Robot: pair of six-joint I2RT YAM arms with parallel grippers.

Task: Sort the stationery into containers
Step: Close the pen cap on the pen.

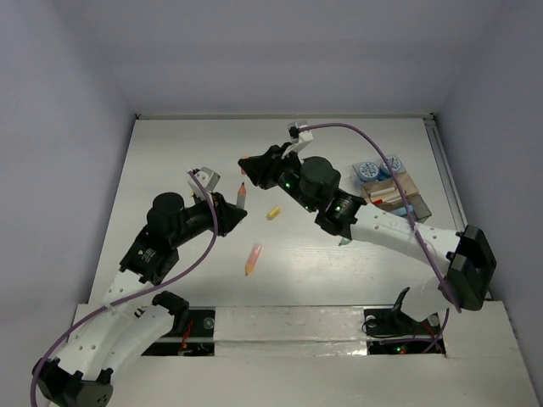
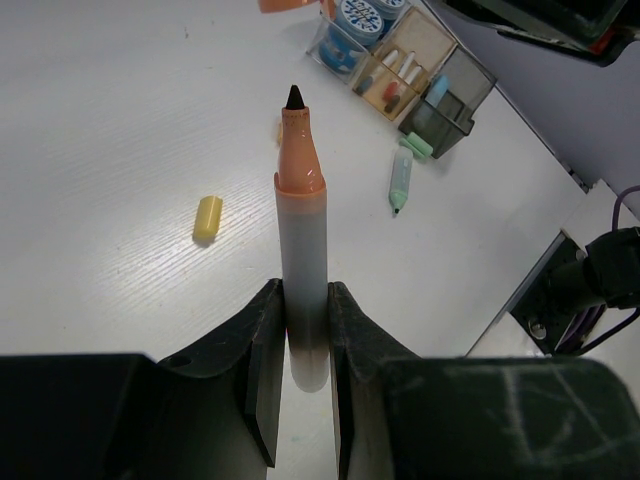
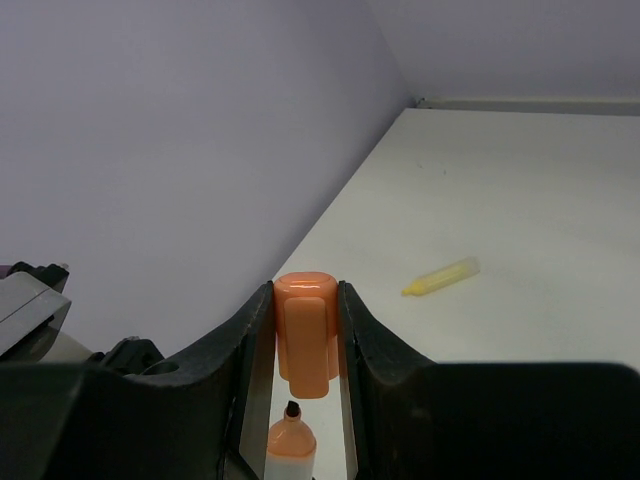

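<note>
While your L gripper (image 2: 305, 300) clamps the uncapped orange marker (image 2: 302, 230) by its grey barrel, tip pointing away from the fingers, your R gripper (image 3: 305, 300) is closed on the orange cap (image 3: 305, 345), just off that tip, not on it. Yellow stub (image 1: 273, 213) + orange pen (image 1: 253, 259) lie on table (image 1: 170, 153), well apart from trays (image 1: 399, 193) at right; pots (image 1: 377, 170) in the clear tray.
</note>
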